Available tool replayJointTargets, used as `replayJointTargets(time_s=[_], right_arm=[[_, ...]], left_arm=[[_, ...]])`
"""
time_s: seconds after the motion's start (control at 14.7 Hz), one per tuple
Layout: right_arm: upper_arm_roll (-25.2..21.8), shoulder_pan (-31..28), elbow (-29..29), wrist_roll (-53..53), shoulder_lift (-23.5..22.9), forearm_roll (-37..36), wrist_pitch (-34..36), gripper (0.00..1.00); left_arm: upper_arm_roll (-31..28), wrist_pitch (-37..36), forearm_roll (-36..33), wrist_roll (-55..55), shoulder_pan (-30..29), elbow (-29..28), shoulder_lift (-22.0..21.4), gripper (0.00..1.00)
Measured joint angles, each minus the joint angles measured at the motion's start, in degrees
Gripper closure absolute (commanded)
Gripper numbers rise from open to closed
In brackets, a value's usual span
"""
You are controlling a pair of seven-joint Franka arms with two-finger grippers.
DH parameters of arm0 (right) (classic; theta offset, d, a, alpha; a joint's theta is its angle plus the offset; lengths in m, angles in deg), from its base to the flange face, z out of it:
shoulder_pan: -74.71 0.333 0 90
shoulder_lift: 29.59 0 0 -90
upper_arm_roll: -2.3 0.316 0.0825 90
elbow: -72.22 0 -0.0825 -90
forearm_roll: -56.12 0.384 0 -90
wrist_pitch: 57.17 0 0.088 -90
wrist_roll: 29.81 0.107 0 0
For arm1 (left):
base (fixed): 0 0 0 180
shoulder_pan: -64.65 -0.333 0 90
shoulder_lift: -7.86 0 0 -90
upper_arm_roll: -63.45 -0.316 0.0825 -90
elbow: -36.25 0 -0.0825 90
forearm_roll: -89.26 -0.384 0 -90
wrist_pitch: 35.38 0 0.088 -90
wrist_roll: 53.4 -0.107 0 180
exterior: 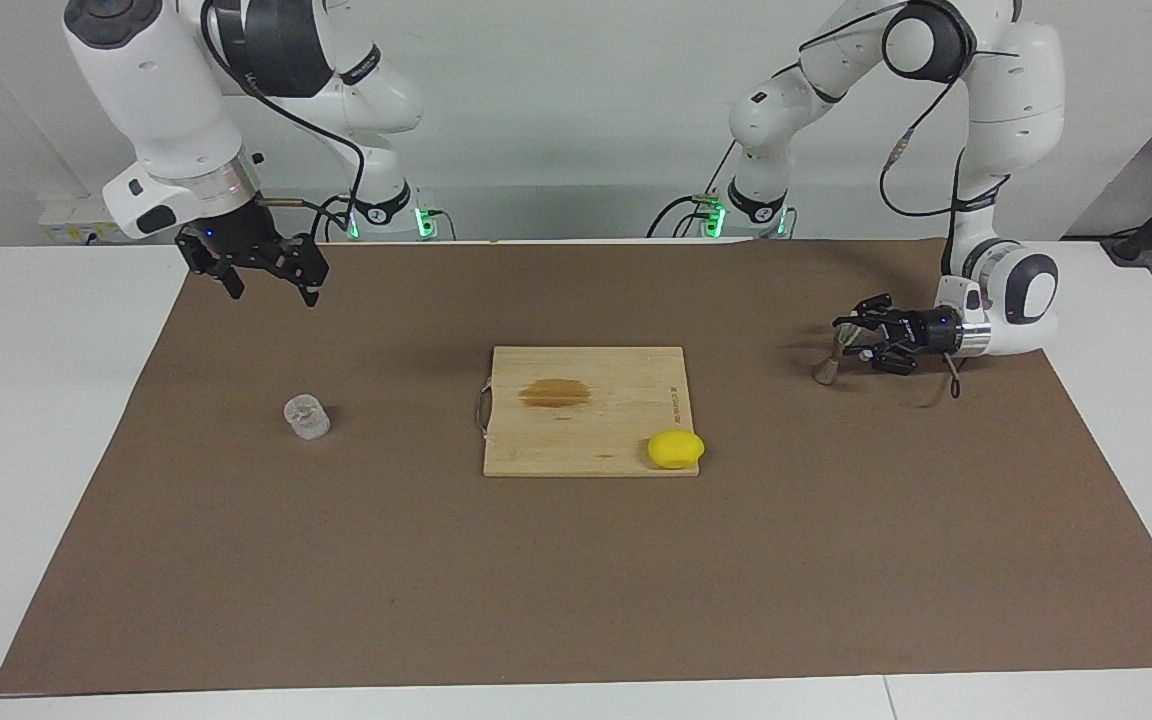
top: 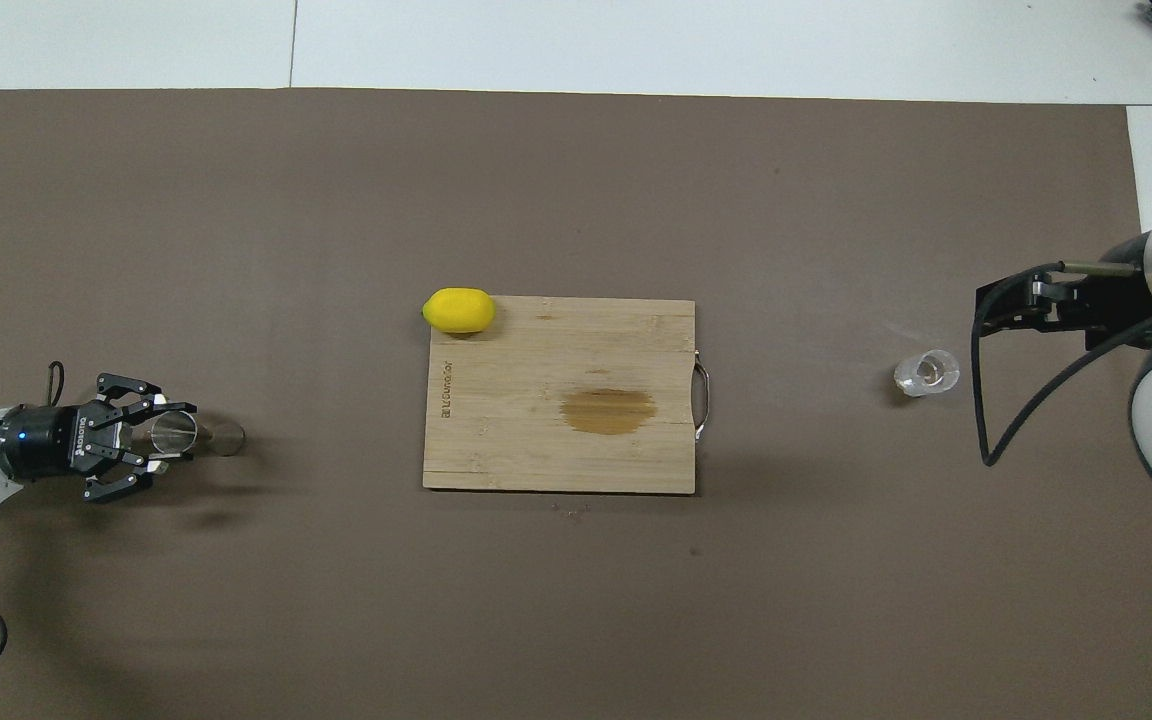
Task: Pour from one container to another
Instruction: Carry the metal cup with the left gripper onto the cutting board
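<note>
Now the left gripper's (exterior: 851,340) jaws are clamped on the jigger (top: 186,438), low over the mat (exterior: 576,560) at the left arm's end, wrist level. Well apart, the glass (exterior: 307,416) stands under no jaws; the right gripper (exterior: 271,285) waits raised, jaws wide.

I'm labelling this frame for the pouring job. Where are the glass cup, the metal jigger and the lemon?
glass cup (exterior: 307,417): facing view, on its frosted side wall.
metal jigger (top: 176,438): overhead view, on its open upper cone.
lemon (exterior: 676,449): facing view, on the middle of its peel.
</note>
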Motion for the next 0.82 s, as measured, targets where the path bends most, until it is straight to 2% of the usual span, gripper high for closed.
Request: replayJointTargets(time_s=[0.14, 0.34, 0.61, 0.82], right_arm=[[0.0, 0.0, 0.0, 0.0, 0.0, 0.0, 0.0, 0.0], [0.0, 0.0, 0.0, 0.0, 0.0, 0.0, 0.0, 0.0], [0.0, 0.0, 0.0, 0.0, 0.0, 0.0, 0.0, 0.0], [0.0, 0.0, 0.0, 0.0, 0.0, 0.0, 0.0, 0.0]], left_arm=[[0.5, 0.0, 0.1, 0.0, 0.2, 0.2, -0.3, 0.89], [0.8, 0.0, 2.1, 0.0, 2.4, 0.5, -1.2, 0.92], [1.0, 0.0, 6.6, 0.7, 7.7, 0.5, -2.6, 1.0], [1.1, 0.0, 10.7, 2.3, 13.2, 0.4, -3.4, 1.0]])
